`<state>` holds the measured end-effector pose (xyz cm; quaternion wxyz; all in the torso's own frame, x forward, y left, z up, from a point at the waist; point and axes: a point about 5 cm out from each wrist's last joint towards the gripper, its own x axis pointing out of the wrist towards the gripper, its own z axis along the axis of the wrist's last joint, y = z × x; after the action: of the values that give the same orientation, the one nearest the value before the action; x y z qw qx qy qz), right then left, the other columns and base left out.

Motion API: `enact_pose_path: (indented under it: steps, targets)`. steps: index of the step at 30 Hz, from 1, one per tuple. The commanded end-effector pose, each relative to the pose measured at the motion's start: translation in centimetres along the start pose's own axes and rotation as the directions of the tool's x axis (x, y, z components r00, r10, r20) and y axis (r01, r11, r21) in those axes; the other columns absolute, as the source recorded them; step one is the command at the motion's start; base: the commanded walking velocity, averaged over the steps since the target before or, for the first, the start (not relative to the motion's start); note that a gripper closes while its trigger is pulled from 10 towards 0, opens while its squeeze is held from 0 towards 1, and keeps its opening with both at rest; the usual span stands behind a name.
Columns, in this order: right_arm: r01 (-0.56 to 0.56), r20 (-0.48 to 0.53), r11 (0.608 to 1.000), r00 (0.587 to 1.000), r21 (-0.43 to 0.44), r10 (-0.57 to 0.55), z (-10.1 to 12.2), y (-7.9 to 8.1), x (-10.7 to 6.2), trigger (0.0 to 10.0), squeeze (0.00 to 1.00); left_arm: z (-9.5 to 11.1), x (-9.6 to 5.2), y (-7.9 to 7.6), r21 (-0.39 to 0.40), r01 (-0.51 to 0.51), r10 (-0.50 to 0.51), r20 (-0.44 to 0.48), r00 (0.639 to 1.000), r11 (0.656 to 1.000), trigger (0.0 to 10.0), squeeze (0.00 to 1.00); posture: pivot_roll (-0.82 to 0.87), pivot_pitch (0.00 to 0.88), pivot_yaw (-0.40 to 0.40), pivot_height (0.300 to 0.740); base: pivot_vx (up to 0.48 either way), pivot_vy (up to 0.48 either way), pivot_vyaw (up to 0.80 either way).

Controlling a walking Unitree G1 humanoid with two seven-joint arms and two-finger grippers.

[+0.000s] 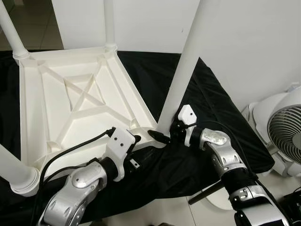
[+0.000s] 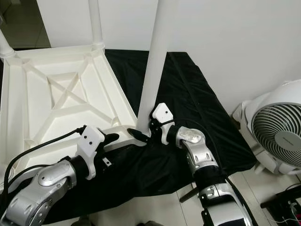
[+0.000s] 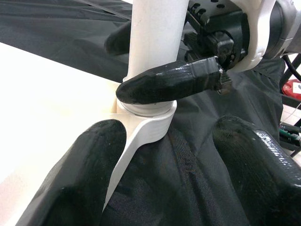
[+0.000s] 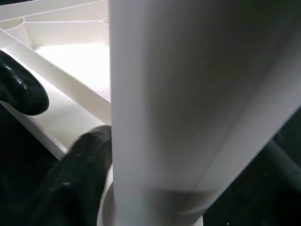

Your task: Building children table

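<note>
One white tabletop (image 1: 51, 101) is lying upside down on a black cloth (image 1: 197, 89), with four white legs standing at its corners. The right gripper (image 1: 162, 136) is clamping the near-right leg (image 1: 186, 61) just above its socket, one finger (image 3: 169, 84) crossing the front of the leg and the other behind it. The left gripper (image 1: 136, 141) is sitting at 9 o'clock of that socket, fingers spread, straddling the tabletop's corner without squeezing it. One fan (image 1: 282, 132) is standing at 3 o'clock, off the cloth; a white wall is closing in beyond the cloth.
</note>
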<state>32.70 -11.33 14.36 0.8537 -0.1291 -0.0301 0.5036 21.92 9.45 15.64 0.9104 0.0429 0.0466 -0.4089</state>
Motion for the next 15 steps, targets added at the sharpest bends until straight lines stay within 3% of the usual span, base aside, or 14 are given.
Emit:
enact_pose_path:
  steps: [1, 9, 15]
  targets:
    - [-0.025, -0.03, 1.0, 0.999, -0.009, 0.025, -0.5, 0.0, -0.1, 0.0, 0.0, 0.1, -0.1, -0.4, 0.008, 0.006, -0.006, 0.003, 1.0, 1.0, 10.0, 0.0, 0.2, 0.057, -0.098, 0.74, 0.0, 0.0, 0.0]
    - [-0.035, -0.021, 0.999, 0.999, 0.032, 0.035, -1.3, 0.4, -0.7, 0.0, 0.0, 0.2, -0.1, -0.4, 0.006, 0.004, -0.004, 0.003, 1.0, 1.0, 10.0, 0.0, 0.19, 0.059, -0.095, 0.74, 0.0, 0.0, 0.0]
    - [0.098, 0.045, 0.991, 0.994, 0.088, -0.102, -1.0, 1.1, -0.7, 0.0, 0.0, 0.3, 0.1, -0.2, 0.006, 0.005, -0.005, 0.005, 1.0, 1.0, 10.0, 0.0, 0.19, 0.062, -0.096, 0.74, 0.0, 0.0, 0.0]
